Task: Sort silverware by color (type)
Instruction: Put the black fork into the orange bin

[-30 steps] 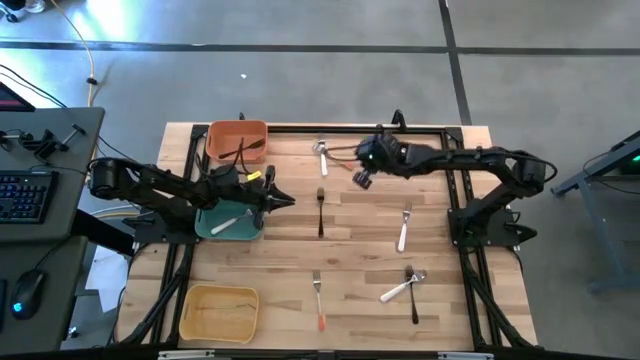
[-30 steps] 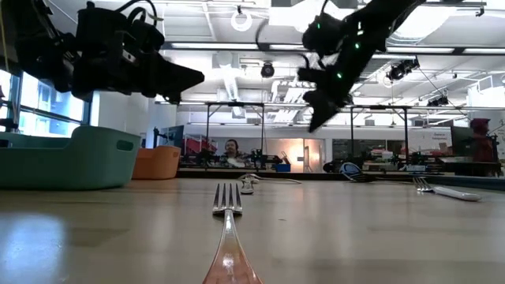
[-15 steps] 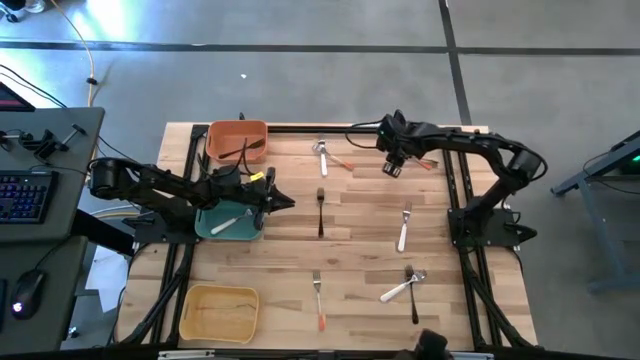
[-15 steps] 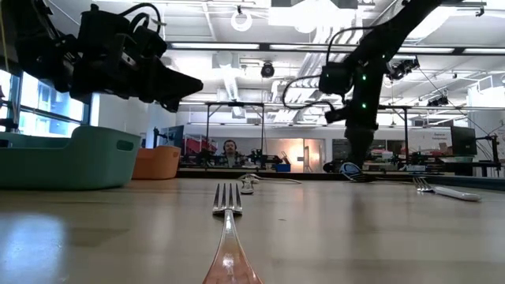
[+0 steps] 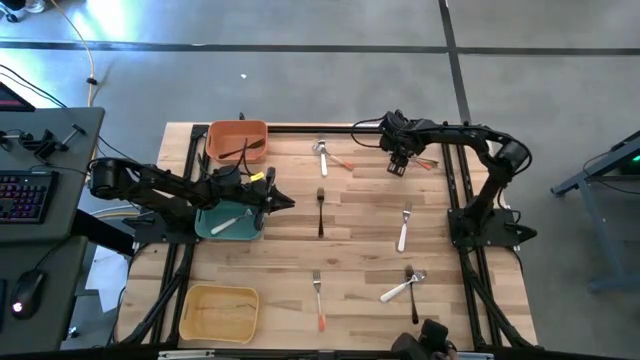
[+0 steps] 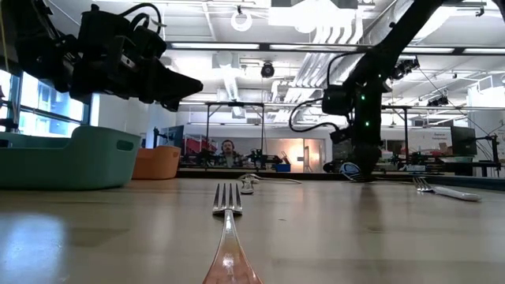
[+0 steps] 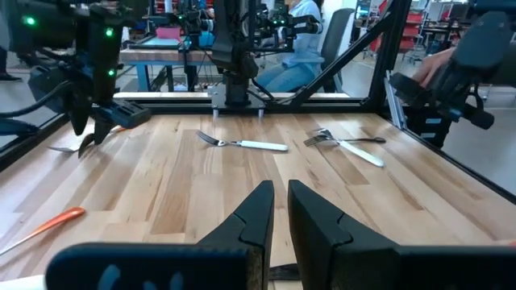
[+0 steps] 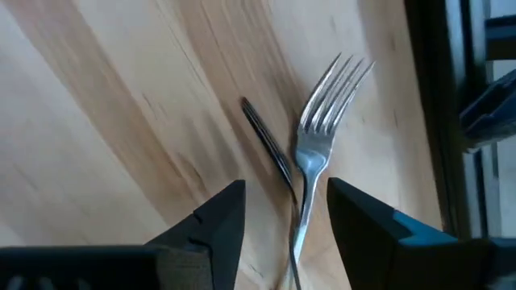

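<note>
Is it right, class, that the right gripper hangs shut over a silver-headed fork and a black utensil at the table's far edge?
Not quite. The right gripper is open, not shut: the right wrist view shows its fingers spread on either side of the silver-headed fork and the black utensil.

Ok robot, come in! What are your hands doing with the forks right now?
Right gripper open, straddling a silver fork. Thin black piece lies against that fork. Left gripper shut, empty, beside the teal bin.
</note>
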